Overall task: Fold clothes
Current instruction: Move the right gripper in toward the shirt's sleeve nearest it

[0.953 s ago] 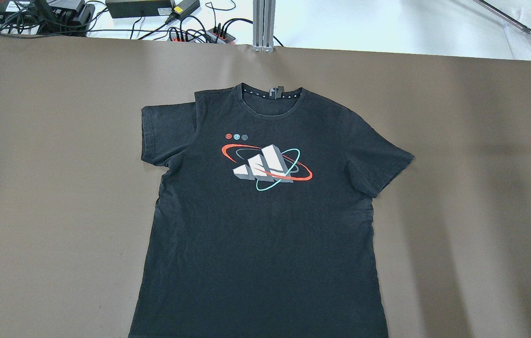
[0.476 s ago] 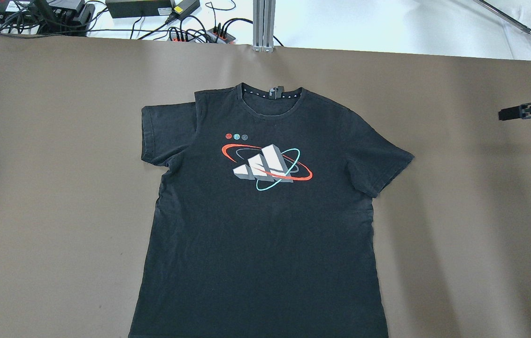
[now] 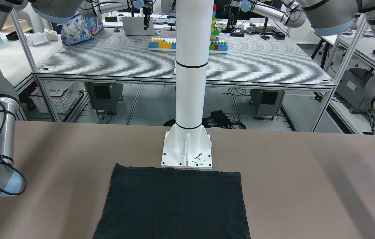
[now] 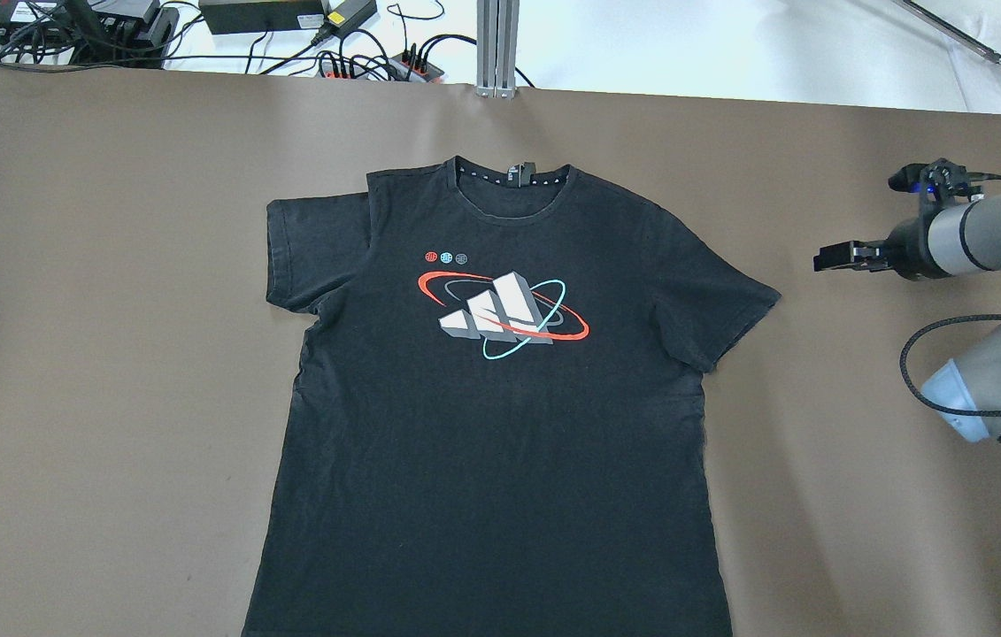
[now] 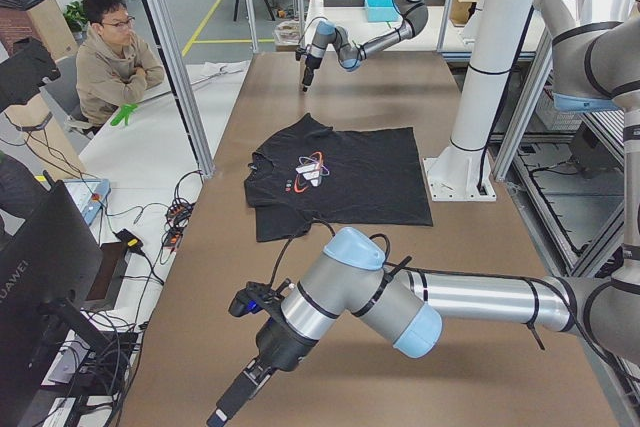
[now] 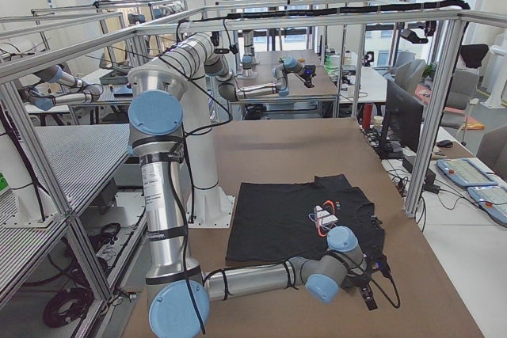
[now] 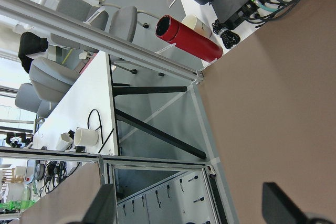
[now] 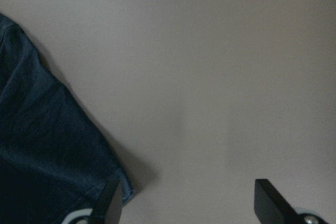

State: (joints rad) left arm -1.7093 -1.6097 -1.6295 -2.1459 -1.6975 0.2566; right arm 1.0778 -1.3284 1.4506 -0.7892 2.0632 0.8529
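The clothes are one black T-shirt lying flat and face up on the brown table, collar at the far side, with a white three-bar logo ringed by red and teal curves. Its hem lies by the robot base. My right gripper hovers open just to the right of the sleeve on the view's right. In the right wrist view that sleeve lies left of the gripper, apart from it. My left gripper is open and empty, off the table's left end, far from the shirt.
The white robot pedestal stands right behind the hem. Cables and power strips and an aluminium post line the far edge. A person sits beyond the table. A red bottle stands on a nearby desk.
My right arm has come in from the right edge and moved left toward the shirt's sleeve. The shirt has not moved.
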